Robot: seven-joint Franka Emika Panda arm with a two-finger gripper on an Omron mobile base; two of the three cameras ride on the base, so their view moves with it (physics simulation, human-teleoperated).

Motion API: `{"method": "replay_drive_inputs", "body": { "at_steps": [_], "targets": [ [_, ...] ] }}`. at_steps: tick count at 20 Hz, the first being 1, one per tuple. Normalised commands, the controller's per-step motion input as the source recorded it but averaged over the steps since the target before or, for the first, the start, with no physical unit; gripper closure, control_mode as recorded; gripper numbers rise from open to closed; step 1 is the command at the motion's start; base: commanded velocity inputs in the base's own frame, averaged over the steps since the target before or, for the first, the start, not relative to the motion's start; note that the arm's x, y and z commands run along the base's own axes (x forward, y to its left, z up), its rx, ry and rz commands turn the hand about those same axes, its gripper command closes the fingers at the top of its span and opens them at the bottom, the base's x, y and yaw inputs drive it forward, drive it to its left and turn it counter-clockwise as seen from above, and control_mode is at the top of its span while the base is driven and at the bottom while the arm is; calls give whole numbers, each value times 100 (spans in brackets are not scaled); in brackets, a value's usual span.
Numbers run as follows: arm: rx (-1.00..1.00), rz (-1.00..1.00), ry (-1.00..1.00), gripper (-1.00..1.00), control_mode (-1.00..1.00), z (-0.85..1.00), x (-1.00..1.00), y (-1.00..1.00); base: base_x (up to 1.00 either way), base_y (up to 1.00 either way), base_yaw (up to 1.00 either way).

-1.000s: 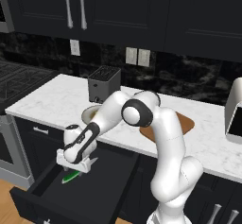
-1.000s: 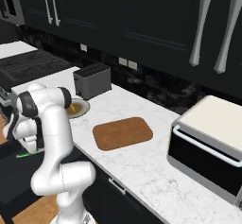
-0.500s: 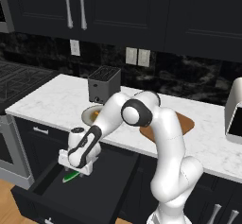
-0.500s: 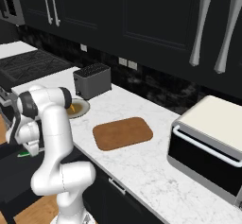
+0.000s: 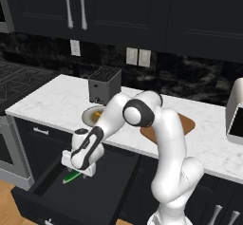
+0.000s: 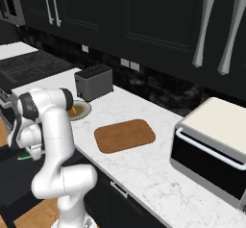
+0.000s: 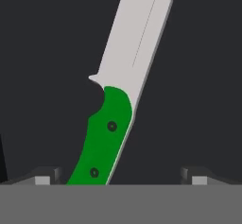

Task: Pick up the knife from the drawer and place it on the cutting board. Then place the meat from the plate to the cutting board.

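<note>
The knife (image 7: pixel 101 138) lies on the floor of the open dark drawer (image 5: pixel 102 195), its green handle toward me and its pale blade (image 7: pixel 137 38) pointing away. My gripper (image 7: pixel 121 178) hangs open just above it, one fingertip on each side of the handle and both well apart from it. From the left base view the gripper (image 5: pixel 80 169) reaches down into the drawer, with the green handle (image 5: pixel 71 177) peeking out beside it. On the counter, the plate (image 5: pixel 88 117) holds the orange-brown meat (image 5: pixel 97 114). The reddish-brown cutting board (image 6: pixel 125 135) lies bare to its right.
A dark toaster (image 5: pixel 105 84) stands behind the plate against the wall. A boxy oven (image 6: pixel 211 147) sits at the right end of the counter. A stove (image 5: pixel 19 79) is at the far left. My arm arches over the counter edge (image 5: pixel 118 145) down into the drawer.
The gripper has shifted a little to the right above the knife and stayed open. The knife, plate and board have not moved.
</note>
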Motion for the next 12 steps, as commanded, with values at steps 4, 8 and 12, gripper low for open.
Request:
{"method": "replay_drive_inputs", "body": {
  "at_steps": [4,8,12],
  "targets": [
    [0,0,1,-100,-100,-5,31,1,0,0,0],
    [0,0,9,-100,-100,-27,24,15,0,0,0],
    [0,0,13,-100,-100,-35,9,14,0,0,0]
  ]
}}
